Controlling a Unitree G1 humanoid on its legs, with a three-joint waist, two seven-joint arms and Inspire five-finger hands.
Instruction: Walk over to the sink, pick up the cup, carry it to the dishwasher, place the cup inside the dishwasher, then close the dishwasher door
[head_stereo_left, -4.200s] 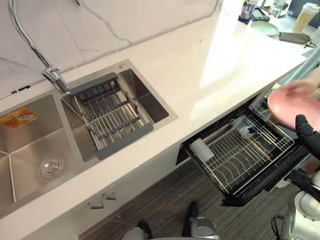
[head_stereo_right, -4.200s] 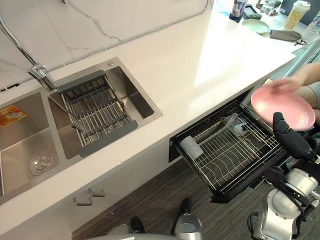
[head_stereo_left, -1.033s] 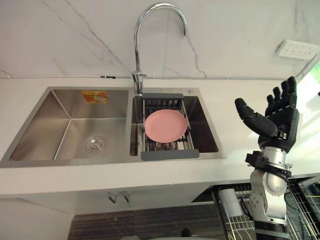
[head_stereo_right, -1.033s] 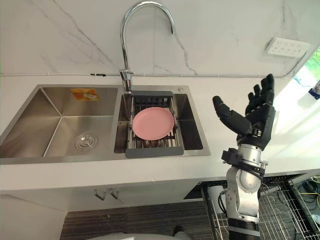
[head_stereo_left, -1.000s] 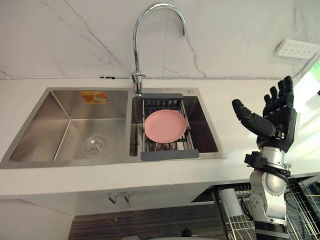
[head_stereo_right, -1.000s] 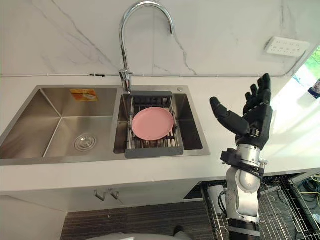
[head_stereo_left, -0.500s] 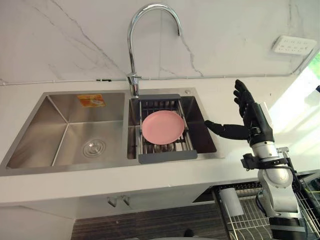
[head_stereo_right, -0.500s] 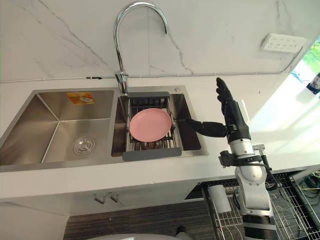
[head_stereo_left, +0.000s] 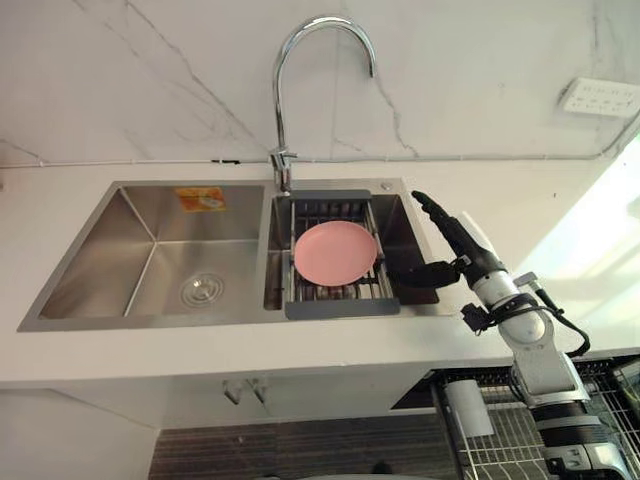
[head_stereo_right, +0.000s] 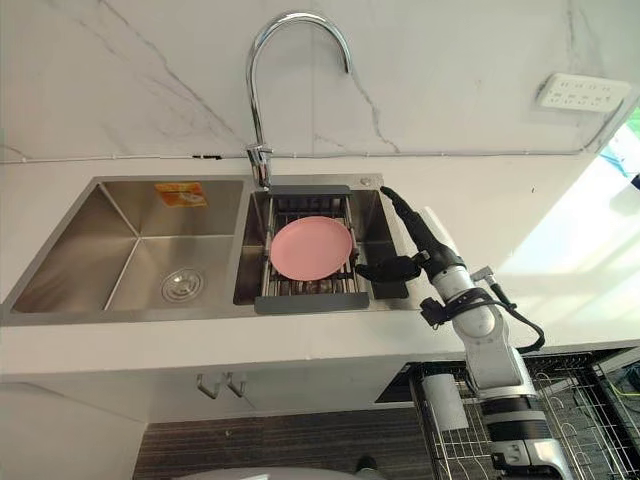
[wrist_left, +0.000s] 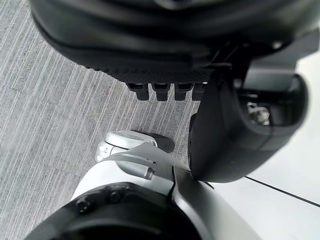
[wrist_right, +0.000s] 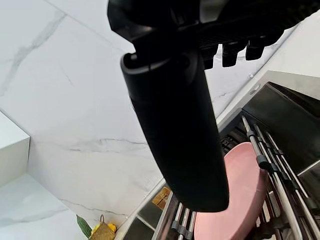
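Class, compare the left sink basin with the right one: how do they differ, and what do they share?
The left basin is wider than the right basin. The left basin is bare, showing its drain and an orange sticker; the right basin holds a grey rack with a pink plate on it. The open right hand reaches over the right basin, not the left. Both are steel, side by side in one white counter.
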